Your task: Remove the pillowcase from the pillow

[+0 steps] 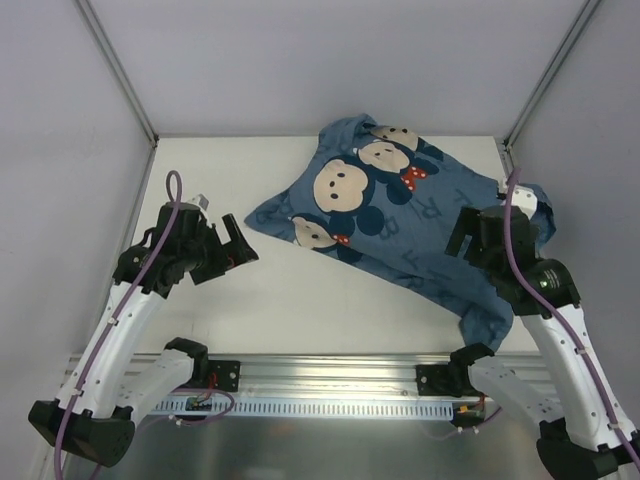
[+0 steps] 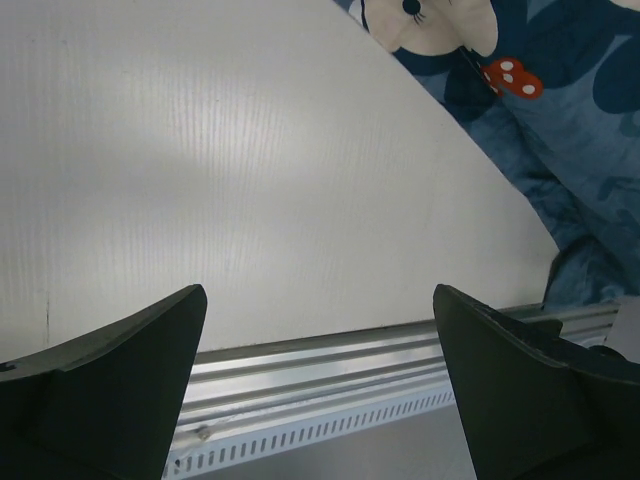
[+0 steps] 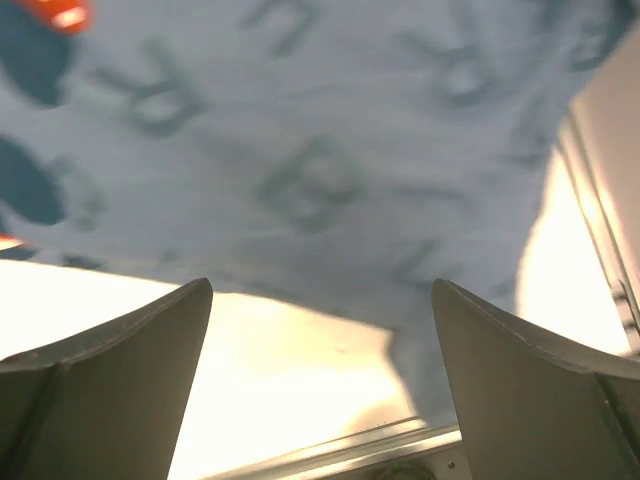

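The blue pillowcase (image 1: 400, 225), printed with mouse faces and red bows, lies rumpled across the back right of the table, one corner trailing to the front edge. The pillow does not show in any view. My left gripper (image 1: 236, 242) hovers open to the left of the fabric, apart from it. In the left wrist view the left gripper (image 2: 318, 295) has bare table between its fingers, with the pillowcase (image 2: 570, 120) at upper right. My right gripper (image 1: 465, 232) is open over the fabric's right part. In the right wrist view the right gripper (image 3: 320, 285) holds nothing and the pillowcase (image 3: 320, 150) is beyond the fingertips.
The white table (image 1: 300, 310) ends at an aluminium rail (image 1: 330, 375) along the front, where both arm bases are bolted. Grey walls and slanted metal posts (image 1: 120, 70) close in the back and sides.
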Controlling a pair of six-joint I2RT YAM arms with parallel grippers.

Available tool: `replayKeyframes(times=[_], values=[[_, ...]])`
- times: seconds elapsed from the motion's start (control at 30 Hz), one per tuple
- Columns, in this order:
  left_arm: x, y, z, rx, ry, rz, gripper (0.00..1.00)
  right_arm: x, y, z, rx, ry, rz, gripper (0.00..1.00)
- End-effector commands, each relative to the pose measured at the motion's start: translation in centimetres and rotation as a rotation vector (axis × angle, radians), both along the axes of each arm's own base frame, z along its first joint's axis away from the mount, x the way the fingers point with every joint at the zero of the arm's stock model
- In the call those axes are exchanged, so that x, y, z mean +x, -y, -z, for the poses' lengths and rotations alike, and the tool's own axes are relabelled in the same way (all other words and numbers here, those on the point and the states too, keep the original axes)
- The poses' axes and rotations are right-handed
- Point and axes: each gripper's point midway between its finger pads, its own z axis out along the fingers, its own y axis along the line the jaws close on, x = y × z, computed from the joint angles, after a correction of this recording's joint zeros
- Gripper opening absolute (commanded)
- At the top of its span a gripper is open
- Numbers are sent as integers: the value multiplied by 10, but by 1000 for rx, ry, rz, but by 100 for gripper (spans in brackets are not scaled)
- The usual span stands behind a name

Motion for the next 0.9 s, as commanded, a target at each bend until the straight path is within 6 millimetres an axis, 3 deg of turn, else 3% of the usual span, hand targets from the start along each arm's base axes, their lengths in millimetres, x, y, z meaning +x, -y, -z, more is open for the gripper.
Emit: replayKeyframes(times=[0.0, 0.13, 0.3, 0.4, 0.43, 0.67, 0.87], values=[[9, 2, -12, -5, 4, 4, 99, 5, -37, -5, 7, -38, -194, 96], [39, 6, -13, 38, -21, 22, 99, 4, -46, 12, 15, -100, -204, 96], [109, 14, -18, 159, -16, 130, 99, -18, -34, 31, 25, -140, -169, 96], [145, 24, -10, 217, -6, 261, 99, -33, -29, 35, 47, -168, -159, 96], [154, 26, 7, 236, -45, 291, 99, -38, -27, 37, 45, -183, -159, 96], [180, 51, 41, 308, -21, 577, 99, -57, -27, 39, 89, -209, -159, 96], [193, 80, 68, 212, 20, 693, 99, -66, -25, 45, 89, -244, -157, 96]])
